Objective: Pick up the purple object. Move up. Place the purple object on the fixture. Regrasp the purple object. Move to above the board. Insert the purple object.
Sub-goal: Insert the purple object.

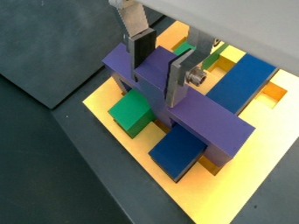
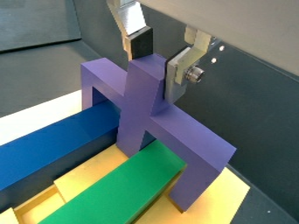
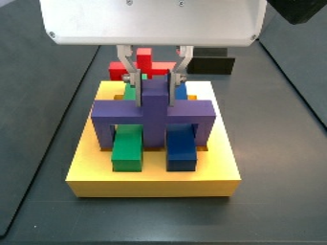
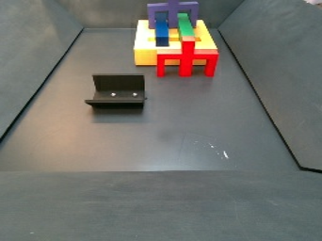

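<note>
Insertion stage over the board [image 3: 153,177]: the purple block [image 3: 153,117] stands upright on the yellow slab, its crossbar spanning side to side and its two legs reaching down toward the slots either side of the green block [image 3: 126,149] and the blue block [image 3: 182,150]. The gripper [image 1: 163,58] sits directly above the piece — its silver fingers [image 2: 184,65] bracket the raised centre post, one on each flat face, so the jaws are narrow and appear to hold the post, though contact on the pad faces cannot be fully confirmed. In both wrist views the post rises straight between the fingers, with the crossbar running along the line of closure; the block's long axis thus lies in line with the jaw opening, and the coming move, judged from the task, is a straight descent or a release along the post. Whether the legs are fully seated is hard to tell — in a wrist view one leg appears to reach the yellow surface. A red block [image 4: 187,59] stands against the board's edge, and the fixture [image 4: 117,91] stands empty on the worktop [image 4: 164,141], well apart from the board.
</note>
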